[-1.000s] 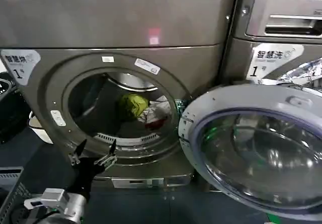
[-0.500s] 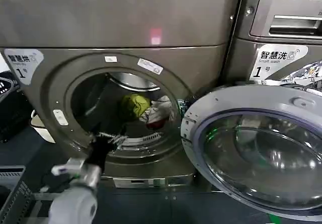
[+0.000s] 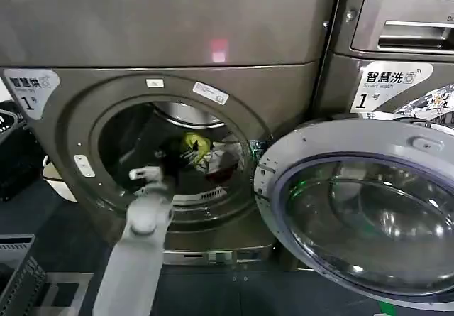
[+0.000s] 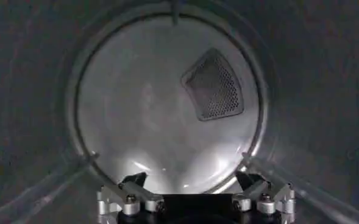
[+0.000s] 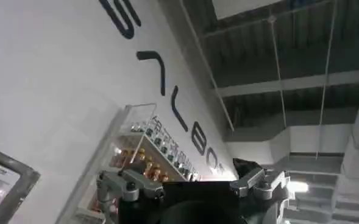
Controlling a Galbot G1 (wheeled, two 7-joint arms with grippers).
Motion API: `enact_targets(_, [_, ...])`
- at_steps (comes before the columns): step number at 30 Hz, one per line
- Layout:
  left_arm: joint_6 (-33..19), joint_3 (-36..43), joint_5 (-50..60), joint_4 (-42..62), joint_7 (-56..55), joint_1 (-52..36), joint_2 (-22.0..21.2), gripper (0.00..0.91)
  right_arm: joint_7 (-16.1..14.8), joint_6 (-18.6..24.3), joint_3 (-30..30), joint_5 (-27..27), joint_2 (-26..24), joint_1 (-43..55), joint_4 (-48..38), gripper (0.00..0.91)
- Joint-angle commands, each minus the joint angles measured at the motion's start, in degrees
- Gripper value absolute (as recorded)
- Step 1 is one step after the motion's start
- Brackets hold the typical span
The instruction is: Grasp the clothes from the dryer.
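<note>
Deep in the dryer (image 3: 177, 46), through its round front opening: the left gripper (image 3: 172, 165), on a pale arm slanting up from the lower left of the head view. Seen from the left wrist, the left gripper (image 4: 194, 185) spread wide, one fingertip (image 4: 134, 181) at each side, nothing between them. Faces the drum's pale rear wall (image 4: 149, 109) and its dark mesh vent (image 4: 214, 85) head-on.

On the drum floor, toward its right side and rear: the clothes (image 3: 197, 145), a yellow-green bundle with a white and red piece (image 3: 225, 161) against its right flank. Just right of the left gripper and slightly above it in the head view. Too dark there to tell touching from apart.

Swung fully open to the right of the opening: the dryer door (image 3: 362, 209), its glass bowl facing outward. Beside the dryer on the right, a second machine (image 3: 397, 39) with a drawer in its top panel.

Away from the dryer: the right gripper (image 5: 191, 182), aimed upward at a white wall with dark lettering (image 5: 167, 91) and a shelf of bottles (image 5: 136, 152). Fingers set well apart, holding nothing.
</note>
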Motion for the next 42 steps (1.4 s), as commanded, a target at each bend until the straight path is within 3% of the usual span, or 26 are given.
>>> enact_targets(1, [-2.23,0.33,2.86,19.47,3.50,-11.87,-0.62,0.907,-0.13,0.13,0.01,0.12,-0.05,0.13,-0.18,0.907])
enact_targets(6, [-0.92,3.12,1.28,26.09,8.00,-16.30,-0.47,0.907,-0.21,0.21,-0.19,0.43,-0.56,0.43,-0.06,0.907])
enact_targets(14, [-0.21,16.64,7.35,35.65,34.24,-23.93,2.77,0.907,-0.53,0.63,-0.71,0.40,-0.98,0.52,-0.30,0.907])
enact_targets(26, [-4.82,31.63,11.37,40.09,61.58,-30.31,3.81,0.907,-1.17,1.39,-1.97,-0.60,-0.86,1.72,-1.23,0.907])
enact_targets(33, [-5.80,35.95,28.30,41.56,66.70,-32.17,2.99,0.907,-1.45,1.74,-2.87,-1.81,-1.05,2.55,-1.82,0.907])
enact_targets(42, [-6.61,43.08,37.10,42.38,71.19,-34.44,2.47,0.907,-1.48,1.77,-4.12,-3.04,-1.36,3.26,-2.04,0.907])
